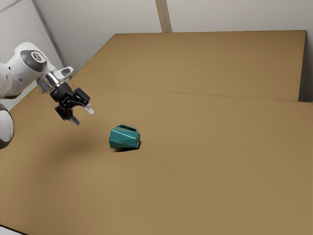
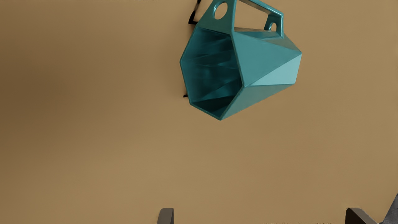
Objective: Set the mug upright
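Exterior view: the gripper point(image 1: 81, 117) hangs above the table point(image 1: 205, 171), its jaws spread wide with nothing between them, and the teal mug point(image 1: 124, 137) lies on its side just beyond, toward the exterior view's right. From the wrist, I can see straight into the mug's dark, angular mouth, which faces the gripper, its handle point(image 2: 275, 23) sticking out from one side.

The rounded arm point(image 1: 22, 67) is white and grey, the claw point(image 1: 82, 116) black.
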{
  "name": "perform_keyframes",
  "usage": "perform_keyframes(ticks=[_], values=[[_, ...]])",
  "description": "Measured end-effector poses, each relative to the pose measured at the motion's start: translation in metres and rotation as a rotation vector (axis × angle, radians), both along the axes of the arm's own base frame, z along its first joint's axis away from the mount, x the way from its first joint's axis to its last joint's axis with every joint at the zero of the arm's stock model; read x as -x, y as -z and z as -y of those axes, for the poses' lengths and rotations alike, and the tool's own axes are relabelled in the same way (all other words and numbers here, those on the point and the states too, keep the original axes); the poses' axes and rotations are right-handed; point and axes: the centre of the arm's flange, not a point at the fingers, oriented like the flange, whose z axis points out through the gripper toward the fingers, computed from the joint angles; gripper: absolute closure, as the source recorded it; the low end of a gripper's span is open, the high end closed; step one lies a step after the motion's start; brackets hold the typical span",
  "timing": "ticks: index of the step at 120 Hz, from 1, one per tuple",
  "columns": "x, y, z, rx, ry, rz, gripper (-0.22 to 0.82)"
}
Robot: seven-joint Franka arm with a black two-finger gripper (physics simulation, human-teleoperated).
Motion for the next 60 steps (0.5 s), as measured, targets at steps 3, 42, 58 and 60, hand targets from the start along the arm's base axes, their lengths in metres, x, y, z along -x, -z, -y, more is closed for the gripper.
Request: perform_keyframes(ticks=[3,42,58,60], values=[[0.001,0.003,0.001,0.012,0.009,0.006,0.00],[0.003,0.043,0.001,0.082,0.123,0.054,0.00],[0.001,0.058,0.000,0.096,0.153,0.070,0.00],[0.001,0.059,0.000,0.098,0.156,0.073,0.00]])
